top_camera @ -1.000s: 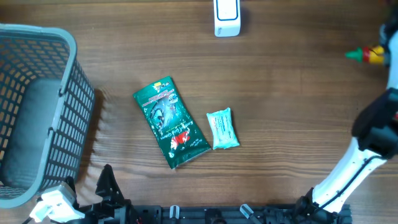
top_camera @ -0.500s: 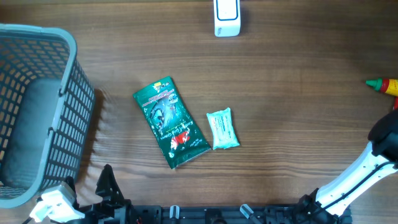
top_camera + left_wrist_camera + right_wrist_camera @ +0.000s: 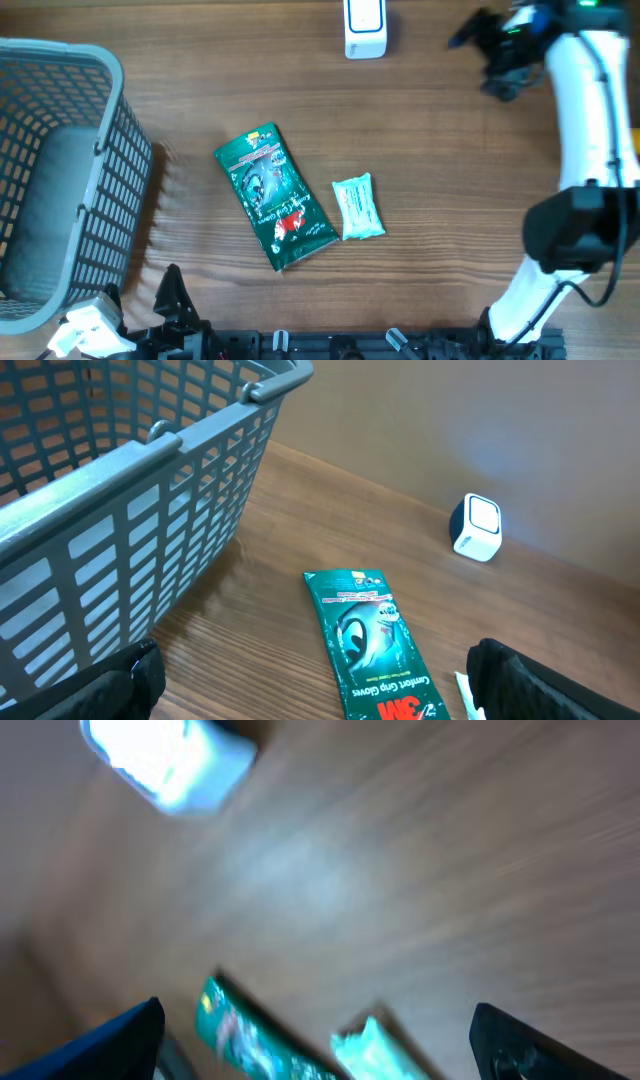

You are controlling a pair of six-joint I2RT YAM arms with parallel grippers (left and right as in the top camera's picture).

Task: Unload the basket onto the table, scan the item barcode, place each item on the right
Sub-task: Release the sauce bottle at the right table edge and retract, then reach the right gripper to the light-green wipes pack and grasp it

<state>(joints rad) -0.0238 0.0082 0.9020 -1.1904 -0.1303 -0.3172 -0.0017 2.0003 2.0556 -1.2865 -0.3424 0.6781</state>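
Brown wood-grain tabletop [image 3: 450, 200] fills every view. Over its far edge the right gripper [image 3: 478, 60] hangs with fingers spread wide and gripping nothing, near the small white box-shaped barcode scanner [image 3: 364, 28] to its left; its own wrist view is blurred. Well apart, mid-table, the flat green foil glove packet [image 3: 274, 197] lies face up at a slant, with a small teal plastic wipe packet [image 3: 357, 208] just beside its right edge. At the near left corner the left gripper [image 3: 140, 288] is likewise wide apart, beside the grey slatted plastic basket [image 3: 105, 190].
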